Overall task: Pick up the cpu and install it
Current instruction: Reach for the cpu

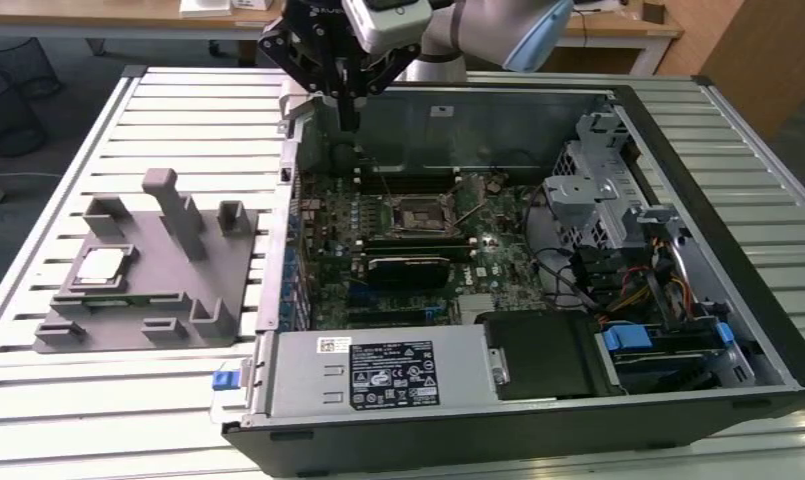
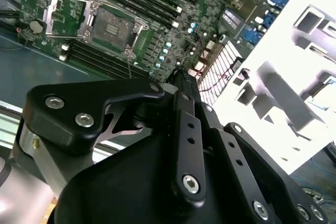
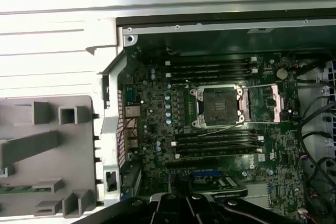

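Note:
The cpu point(image 1: 99, 264), a small pale silver square, lies flat on the grey plastic fixture point(image 1: 162, 290) at the exterior view's left, outside the computer case. My gripper point(image 1: 350, 122) hangs high over the case's back left corner, far from the cpu, with its black fingers pointing down and pressed together on nothing. In the second wrist view the gripper point(image 2: 181, 73) narrows to one tip above the motherboard edge. The open processor socket point(image 1: 416, 212) sits mid-motherboard with its retention frame lifted. It is seen in both wrist views, socket point(image 2: 113, 24) and socket point(image 3: 219, 106).
The open computer case point(image 1: 669, 130) lies on a slatted metal table point(image 1: 82, 400). Memory slots point(image 3: 215, 142) flank the socket. A drive cage point(image 1: 602, 190) and cables fill the case's right side. The fixture's upright posts point(image 1: 175, 210) rise beside the cpu.

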`<act>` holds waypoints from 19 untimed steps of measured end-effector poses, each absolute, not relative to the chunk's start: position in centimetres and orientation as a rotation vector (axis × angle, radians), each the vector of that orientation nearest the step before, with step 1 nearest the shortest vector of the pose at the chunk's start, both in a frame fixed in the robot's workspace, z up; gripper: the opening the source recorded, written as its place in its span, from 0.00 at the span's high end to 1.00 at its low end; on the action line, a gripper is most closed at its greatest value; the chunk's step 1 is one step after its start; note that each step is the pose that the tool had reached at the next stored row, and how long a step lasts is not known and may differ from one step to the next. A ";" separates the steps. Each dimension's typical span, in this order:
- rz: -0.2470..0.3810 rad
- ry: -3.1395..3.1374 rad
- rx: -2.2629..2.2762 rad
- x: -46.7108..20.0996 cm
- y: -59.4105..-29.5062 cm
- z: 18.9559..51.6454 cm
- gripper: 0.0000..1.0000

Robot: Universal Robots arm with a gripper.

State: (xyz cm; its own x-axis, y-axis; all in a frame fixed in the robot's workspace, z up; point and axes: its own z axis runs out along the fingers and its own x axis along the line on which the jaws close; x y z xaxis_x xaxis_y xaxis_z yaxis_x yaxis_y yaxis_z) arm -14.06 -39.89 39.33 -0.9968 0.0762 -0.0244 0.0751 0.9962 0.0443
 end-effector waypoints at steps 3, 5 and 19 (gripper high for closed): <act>0.068 3.113 0.118 -14.5 -39.9 39.3 0.89; 0.068 3.112 0.118 -14.7 -39.9 39.3 0.89; 0.068 3.113 0.118 -17.6 -39.9 39.3 0.89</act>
